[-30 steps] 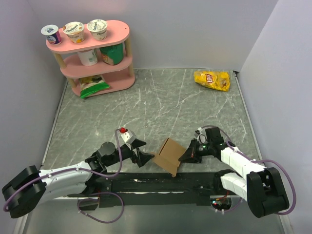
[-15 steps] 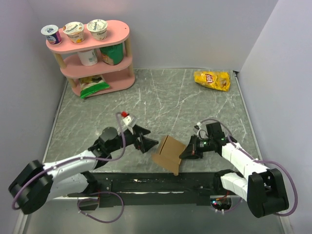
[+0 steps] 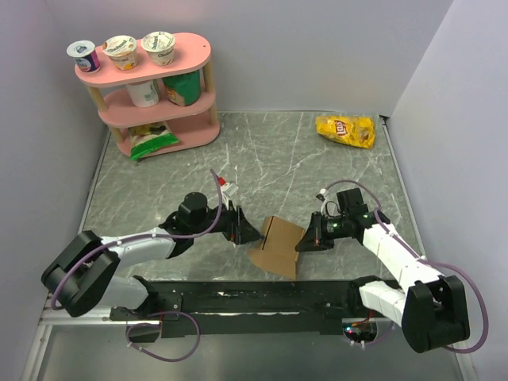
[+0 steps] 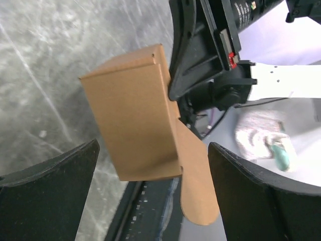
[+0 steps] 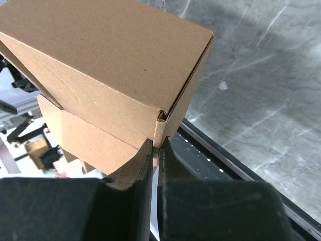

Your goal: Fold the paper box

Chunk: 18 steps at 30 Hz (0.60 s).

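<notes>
The paper box (image 3: 277, 246) is plain brown cardboard, partly folded, held tilted near the table's front edge. My right gripper (image 3: 305, 240) is shut on a thin edge flap at the box's right side; in the right wrist view the fingertips (image 5: 150, 155) pinch that flap under the box (image 5: 110, 65). My left gripper (image 3: 250, 235) is open just left of the box and holds nothing. In the left wrist view the box (image 4: 135, 125) hangs between the spread fingers (image 4: 50, 191), with a rounded flap (image 4: 198, 196) pointing down.
A pink shelf (image 3: 151, 87) with cups and packets stands at the back left. A yellow chip bag (image 3: 345, 129) lies at the back right. A black rail (image 3: 238, 294) runs along the front edge. Grey walls close in both sides.
My left arm has swung forward and right, bringing its open gripper close to the box's left side. My right gripper has lifted the box slightly away from the front rail.
</notes>
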{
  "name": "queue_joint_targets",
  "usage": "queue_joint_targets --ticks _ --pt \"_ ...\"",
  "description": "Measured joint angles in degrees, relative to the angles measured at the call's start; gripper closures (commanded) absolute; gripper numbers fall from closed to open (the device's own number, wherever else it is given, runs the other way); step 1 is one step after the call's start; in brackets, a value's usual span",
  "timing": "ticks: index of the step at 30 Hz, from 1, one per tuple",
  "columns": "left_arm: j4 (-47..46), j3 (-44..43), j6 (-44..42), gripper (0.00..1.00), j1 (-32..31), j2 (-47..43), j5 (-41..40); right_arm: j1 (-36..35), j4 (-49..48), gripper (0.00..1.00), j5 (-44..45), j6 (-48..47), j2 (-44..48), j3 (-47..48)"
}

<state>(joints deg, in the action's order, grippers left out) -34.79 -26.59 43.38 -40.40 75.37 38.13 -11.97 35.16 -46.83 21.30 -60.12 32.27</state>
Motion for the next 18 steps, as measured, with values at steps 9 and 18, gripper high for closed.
queue_joint_targets --ticks 9,18 --pt "-5.88 -0.48 5.73 0.04 0.00 9.38 5.09 -0.07 1.38 1.00 1.18 -2.38 -1.97 1.60" --pt "-11.10 -5.16 10.88 0.19 -1.44 18.21 7.23 -1.70 1.64 1.00 3.41 -3.76 -2.73 1.62"
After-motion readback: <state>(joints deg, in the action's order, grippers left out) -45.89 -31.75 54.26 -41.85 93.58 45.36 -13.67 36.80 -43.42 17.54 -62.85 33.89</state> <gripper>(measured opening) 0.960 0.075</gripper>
